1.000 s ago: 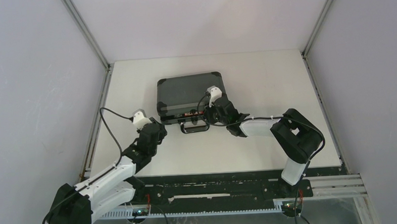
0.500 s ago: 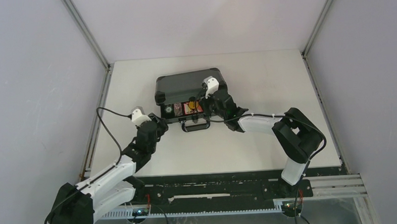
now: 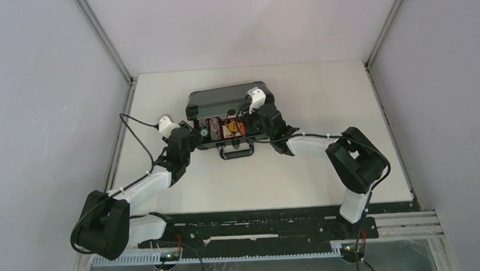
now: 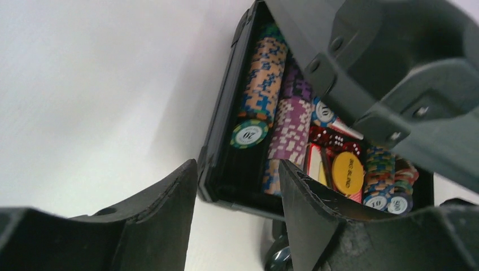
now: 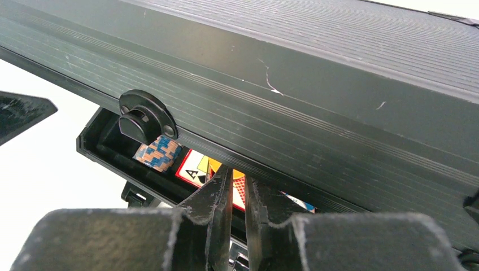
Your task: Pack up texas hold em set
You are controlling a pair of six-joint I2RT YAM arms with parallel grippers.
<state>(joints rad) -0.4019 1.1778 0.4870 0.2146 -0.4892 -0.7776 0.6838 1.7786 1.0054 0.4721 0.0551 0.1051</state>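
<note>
On the desk (image 3: 324, 168), the briefcase lid (image 3: 227, 99) sits ajar at the right end effector (image 5: 237, 180), whose grip I cannot tell, the left end effector (image 4: 237, 169) is released astride its corner, and closing squarely seems next.

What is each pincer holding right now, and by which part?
Nothing is gripped. The right pincer, nearly shut, has its tips under the front edge of the lid, seemingly propping it. The left pincer stands open at a corner of the case.

case (image 3: 227, 102): dark, half-open | chips (image 4: 291, 132): multicoloured rows inside | dice (image 4: 333, 138): red, count unclear
</note>
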